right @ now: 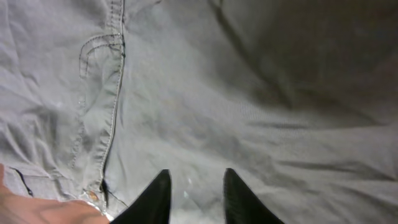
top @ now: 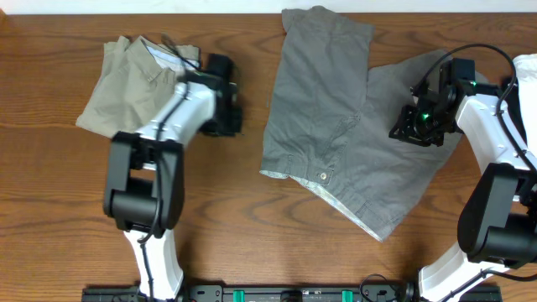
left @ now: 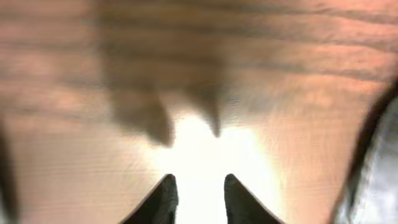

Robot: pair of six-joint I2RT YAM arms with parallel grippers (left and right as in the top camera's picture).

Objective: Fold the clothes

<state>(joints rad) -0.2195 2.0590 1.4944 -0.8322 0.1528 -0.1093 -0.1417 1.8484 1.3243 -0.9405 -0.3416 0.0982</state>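
Grey shorts (top: 336,126) spread centre; khaki shorts (top: 134,84) folded far left; your left gripper (left: 199,180) and right gripper (right: 196,174) both gape empty.

The left gripper (left: 198,200) hangs over the blurred wooden tabletop (left: 292,99), its dark fingers (left: 163,200) parted, nothing between them. Their shadow (left: 155,118) falls just beyond it; a sliver of grey fabric (left: 380,180) shows far to its right.

On the table (top: 243,243), the spread shorts (top: 327,126) lie at centre, waistband nearest the robot. The folded shorts (top: 130,80) sit well to their left. The left gripper (top: 223,113) is over bare table between the two pairs, and the right gripper (top: 417,124) is over the spread pair's right side.
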